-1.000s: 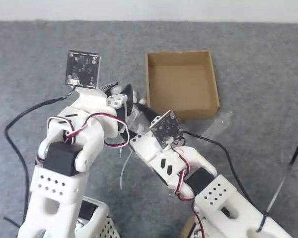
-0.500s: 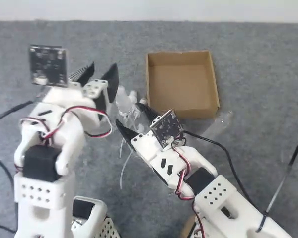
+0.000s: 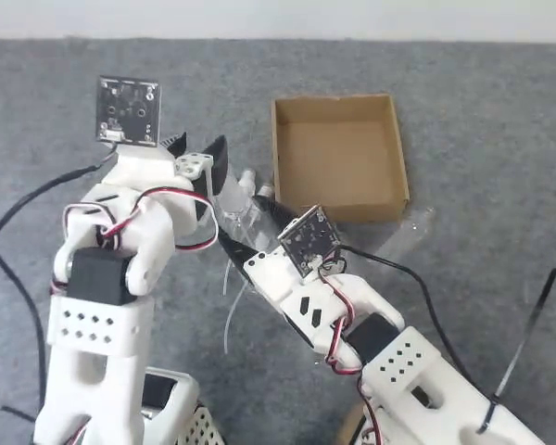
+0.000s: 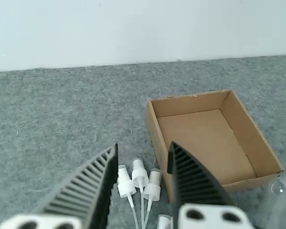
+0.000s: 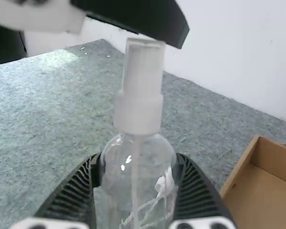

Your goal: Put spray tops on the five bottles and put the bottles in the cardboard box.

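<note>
Bottle (image 5: 136, 191) one of five is sitting clamped in the right gripper (image 5: 137, 164), a spray top (image 5: 139, 90) standing on its neck. The left gripper (image 4: 143, 148) is hanging open over loose spray tops (image 4: 138, 179) lying just beside the cardboard box (image 4: 205, 138), which is holding nothing, so most of the work is remaining, I judge. The high view is adding another clear bottle (image 3: 417, 222) lying by the box's corner.

The bottle (image 5: 136, 191) is clear and its spray top (image 5: 140, 90) white. The cardboard box (image 3: 338, 153) is plain brown, the counter (image 3: 482, 120) mottled grey. The left tool (image 4: 143, 155) and the right tool (image 5: 136, 167) are black and ribbed on white bodies. The loose spray tops (image 4: 138, 179) are white.
</note>
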Controlling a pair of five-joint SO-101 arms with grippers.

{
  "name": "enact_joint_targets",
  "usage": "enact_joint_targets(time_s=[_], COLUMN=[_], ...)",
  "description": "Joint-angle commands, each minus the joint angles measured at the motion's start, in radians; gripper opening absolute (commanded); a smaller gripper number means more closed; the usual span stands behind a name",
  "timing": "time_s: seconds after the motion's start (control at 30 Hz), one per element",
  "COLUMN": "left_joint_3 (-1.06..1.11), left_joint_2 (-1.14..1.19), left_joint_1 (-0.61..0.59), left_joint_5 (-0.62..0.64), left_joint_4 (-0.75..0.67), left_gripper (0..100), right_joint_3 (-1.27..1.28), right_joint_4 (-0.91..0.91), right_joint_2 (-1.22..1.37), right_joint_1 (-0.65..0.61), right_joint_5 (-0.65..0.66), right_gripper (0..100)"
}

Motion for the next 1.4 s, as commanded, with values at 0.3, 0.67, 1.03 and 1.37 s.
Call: enact_joint_targets(time_s=[0.3,0.67,1.03,1.37], left_joint_3=[0.249,0.628,0.69,0.699], left_joint_2=[-0.348,-0.41,-0.404,-0.411], left_joint_1=[-0.048,0.091,0.015,0.011], left_joint_5=[-0.04,-0.046,-0.08,-0.08], left_joint_4=[-0.008,-0.226,-0.333,-0.327], left_gripper=[21,34,33,33], right_joint_3=[-0.43,-0.991,-0.994,-0.925], right_joint_4=[0.188,0.561,0.782,0.674], right_joint_2=[0.191,0.631,0.476,0.432], right_joint_1=[0.288,0.196,0.116,0.193], right_joint_5=[-0.138,-0.149,-0.14,-0.071], right_gripper=[0.6,0.6,0.6,0.6])
